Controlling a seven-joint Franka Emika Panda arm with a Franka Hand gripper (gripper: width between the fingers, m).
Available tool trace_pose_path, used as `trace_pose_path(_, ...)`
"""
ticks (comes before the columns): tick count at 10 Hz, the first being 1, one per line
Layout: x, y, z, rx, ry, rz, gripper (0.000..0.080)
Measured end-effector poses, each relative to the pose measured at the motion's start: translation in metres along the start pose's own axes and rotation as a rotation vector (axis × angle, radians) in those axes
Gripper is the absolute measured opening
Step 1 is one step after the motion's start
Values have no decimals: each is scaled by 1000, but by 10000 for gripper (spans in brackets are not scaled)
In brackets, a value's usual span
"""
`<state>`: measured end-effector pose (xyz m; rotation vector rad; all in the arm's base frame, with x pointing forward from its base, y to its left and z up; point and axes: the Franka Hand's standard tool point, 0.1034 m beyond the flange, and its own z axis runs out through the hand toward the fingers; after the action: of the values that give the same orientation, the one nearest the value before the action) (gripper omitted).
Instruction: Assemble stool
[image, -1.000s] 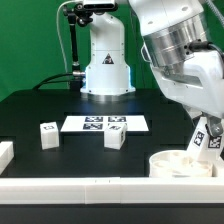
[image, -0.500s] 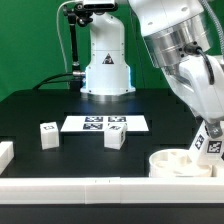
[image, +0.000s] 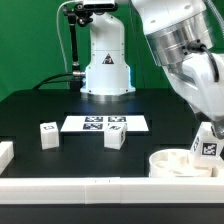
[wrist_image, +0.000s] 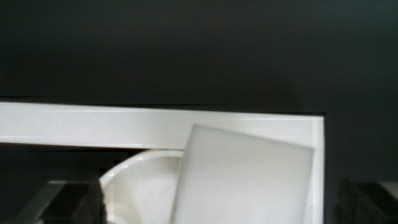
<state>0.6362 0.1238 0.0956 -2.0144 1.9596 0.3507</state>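
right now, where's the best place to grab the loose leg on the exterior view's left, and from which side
Grip the left leg across two opposite flat sides, coming straight down from above. It is a short block sitting alone on the table, apart from the other loose leg and the marker board, so nothing looks likely to crowd a top-down grip.

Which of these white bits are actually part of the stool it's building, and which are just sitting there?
Stool parts:
round seat
upright leg at the seat
loose leg mid-table
loose leg toward the exterior view's left

Not parts:
marker board
white border rails
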Motion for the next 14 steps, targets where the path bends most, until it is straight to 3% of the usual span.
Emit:
trace_pose_path(1, -7, -2, -4, -3, -7, -22, 646)
trace_pose_path(6, -4, -1, -1, -5, 2, -338, 649)
trace_pose_path(9, -15, -1, -3, -38, 67, -697, 649)
trace_pose_path(14, -14, 0, -1, -53, 60, -1055, 649)
